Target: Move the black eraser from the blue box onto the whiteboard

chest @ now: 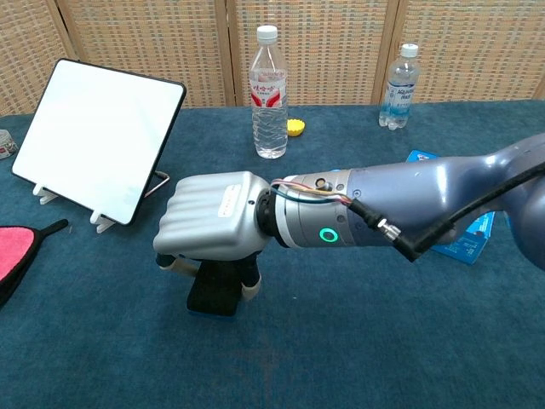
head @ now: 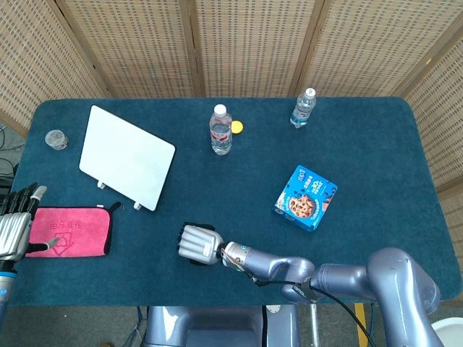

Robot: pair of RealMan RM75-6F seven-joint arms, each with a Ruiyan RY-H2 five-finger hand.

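My right hand (head: 199,242) (chest: 213,228) holds the black eraser (chest: 216,288), whose dark edge shows just under the fingers, low over the cloth at the front middle of the table. The whiteboard (head: 126,156) (chest: 96,139) leans on its stand at the left rear, well apart from the hand. The blue box (head: 305,197) (chest: 471,228) lies at the right, partly hidden behind my right forearm in the chest view. My left hand (head: 16,230) hovers at the left edge beside the pink cloth, fingers apart, holding nothing.
A pink cloth (head: 71,230) (chest: 12,252) lies at the front left. Two water bottles (head: 221,130) (head: 303,107) and a small yellow cap (head: 236,127) stand at the back. A small clear lid (head: 56,138) sits at the far left.
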